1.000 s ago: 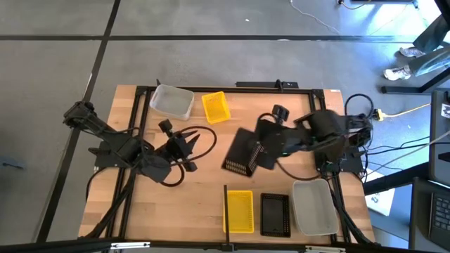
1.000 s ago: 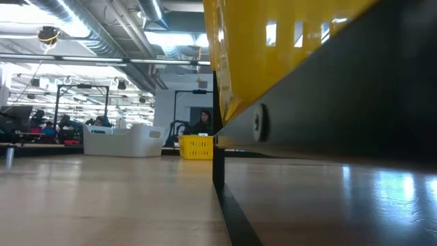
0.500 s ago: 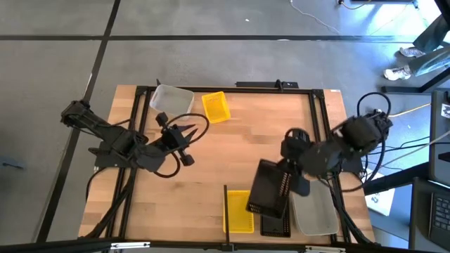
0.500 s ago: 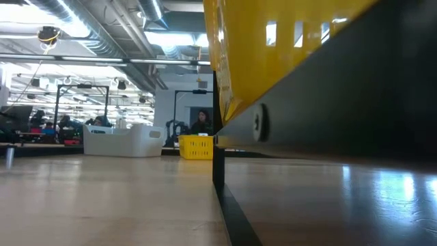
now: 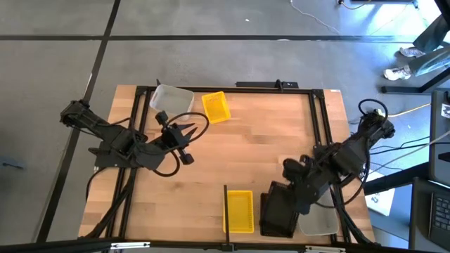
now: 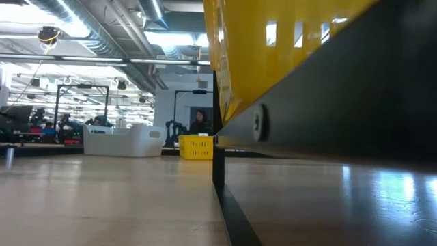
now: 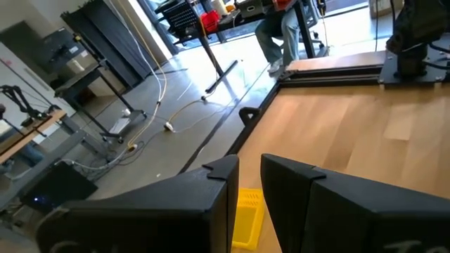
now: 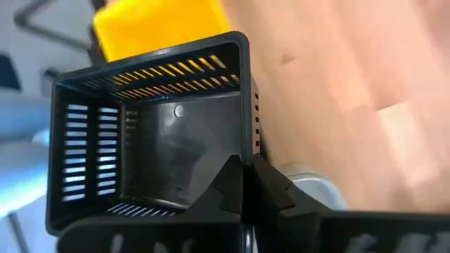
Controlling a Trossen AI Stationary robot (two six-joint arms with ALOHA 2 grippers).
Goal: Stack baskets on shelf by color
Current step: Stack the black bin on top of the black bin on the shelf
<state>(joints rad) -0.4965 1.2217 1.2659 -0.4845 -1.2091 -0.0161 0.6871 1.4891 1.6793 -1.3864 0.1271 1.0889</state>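
In the high view my right gripper is shut on a black mesh basket, which hangs tilted over the black stack by the table's near edge. A yellow stack stands to its left, beside the shelf's thin dark divider. A grey-white stack stands to its right. My left gripper is slightly open over the table's left part. It points rightward. Beyond it are a lone translucent basket and a lone yellow basket, both resting on their bases near the far edge. My right gripper pinches one side wall of the black basket at its rim, one finger inside the hollow and one outside. The fingers come from the open side, slanting down. The basket is tilted; whether it touches the stack below, I cannot tell.
Bare planks fill the table's middle. Black frame rails run along the table's sides, and cables loop by both arm bases. In the low view the yellow stack fills the foreground beside the divider. A person sits far behind.
My right gripper carried the black basket from the table's middle toward the near edge and to the right, ending over the black stack. The basket stayed tilted in the hold. My left gripper moved a little toward the far edge, nearer the two lone baskets, then kept still.
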